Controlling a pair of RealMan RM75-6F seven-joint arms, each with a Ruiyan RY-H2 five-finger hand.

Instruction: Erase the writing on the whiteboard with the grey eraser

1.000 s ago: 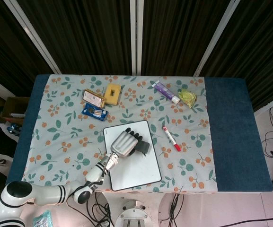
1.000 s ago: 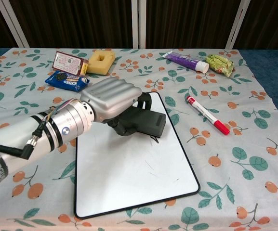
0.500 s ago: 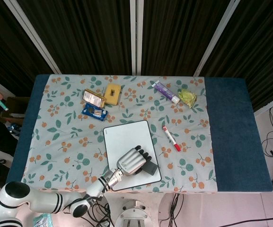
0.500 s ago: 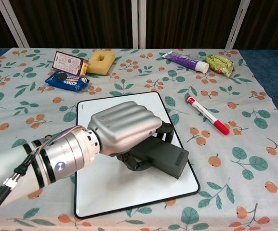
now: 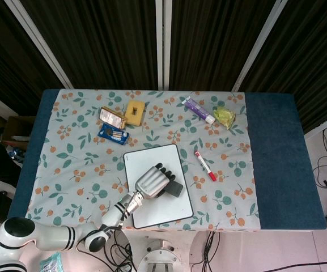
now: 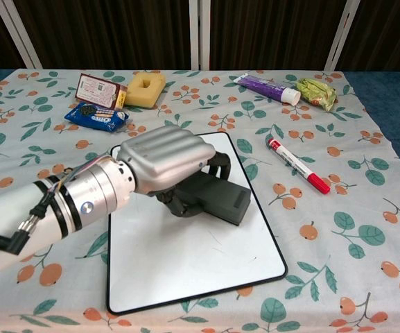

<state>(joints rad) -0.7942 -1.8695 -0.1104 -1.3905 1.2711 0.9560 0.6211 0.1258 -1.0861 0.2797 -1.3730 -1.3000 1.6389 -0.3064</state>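
Chest view shows the left robot hand (image 6: 163, 163) gripping the grey eraser (image 6: 217, 198) flat on the whiteboard (image 6: 193, 257), long axis pointing right; faint marks lie just nearer.

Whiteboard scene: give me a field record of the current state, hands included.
task_object: grey eraser, lying on the whiteboard
left_hand: left hand grips the eraser over the board's middle
right_hand: not in view
board_surface: faint thin marks near the middle, otherwise white
right_of_board: red marker on the floral tablecloth
far_left: yellow sponge, blue cookie pack
far_right: purple tube, green wrapper
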